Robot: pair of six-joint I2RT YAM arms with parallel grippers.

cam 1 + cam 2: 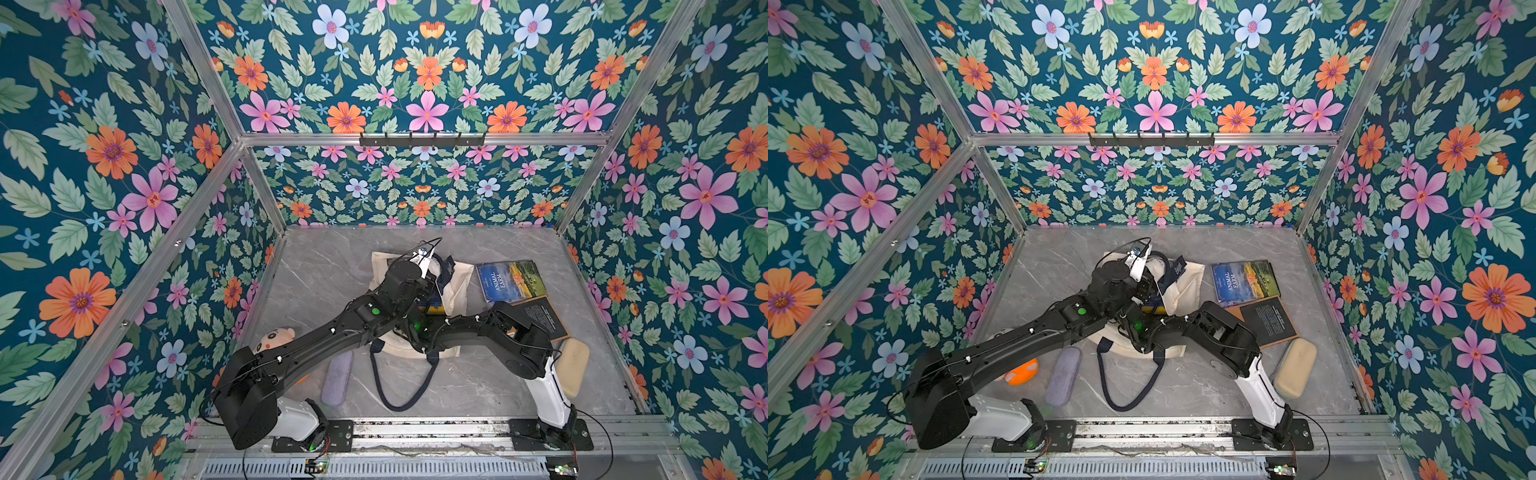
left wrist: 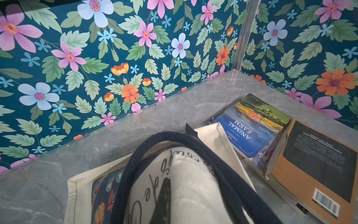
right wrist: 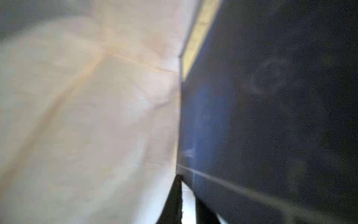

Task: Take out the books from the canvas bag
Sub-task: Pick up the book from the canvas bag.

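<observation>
Both top views hang high above the near edge of the counter (image 1: 324,266), looking steeply down and toward the far wall (image 1: 424,187). They share almost the whole scene, shifted slightly sideways. The left wrist camera sits close over the canvas bag (image 2: 193,186), facing the far right corner. It shares with both top views the Animal Farm book (image 2: 249,124) and the orange-backed book (image 2: 313,164). The right wrist camera is pressed very near, blurred, between the bag's cream cloth and a navy book (image 3: 271,116).

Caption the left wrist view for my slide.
Left gripper pinches the canvas bag; Animal Farm book and orange-backed book lie out on the table.
</observation>
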